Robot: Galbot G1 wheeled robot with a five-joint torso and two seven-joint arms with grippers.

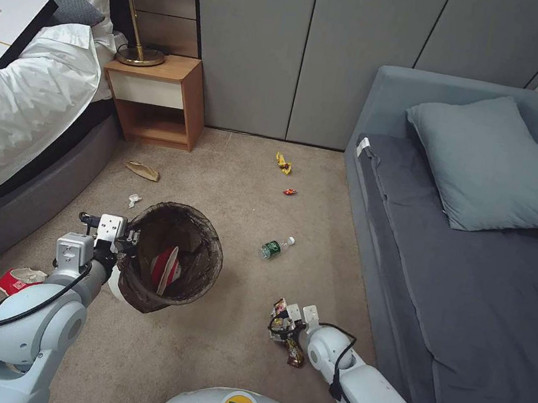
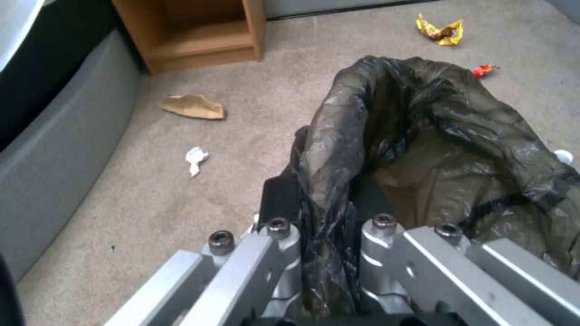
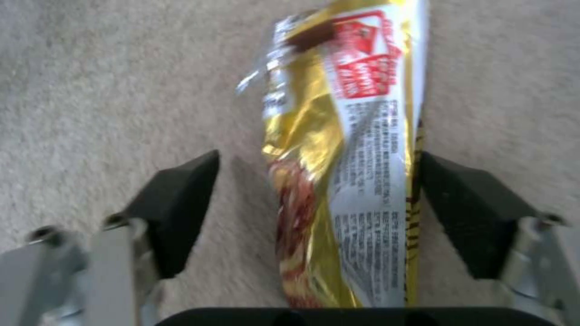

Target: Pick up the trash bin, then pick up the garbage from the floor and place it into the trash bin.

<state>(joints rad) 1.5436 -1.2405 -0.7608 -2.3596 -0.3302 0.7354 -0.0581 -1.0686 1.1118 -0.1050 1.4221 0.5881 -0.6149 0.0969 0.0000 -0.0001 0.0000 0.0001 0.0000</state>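
Straddling gold snack wrapper [image 3: 344, 172] with unreadable red label, right hand [image 3: 317, 203] spread

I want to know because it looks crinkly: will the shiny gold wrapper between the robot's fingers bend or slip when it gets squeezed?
Probably it bends: the gold wrapper looks thin and creased, so it should crumple between the open right gripper. Its glossy foil may slide a little. It looks flat and empty, so likely very light.

The head view looks steeply down from above both arms onto the floor [image 1: 232, 176], while the left wrist view sits close behind the trash bin [image 2: 435, 149], sharing its tan paper [image 2: 193, 107], and the right wrist view hovers near a gold wrapper [image 3: 344, 181].
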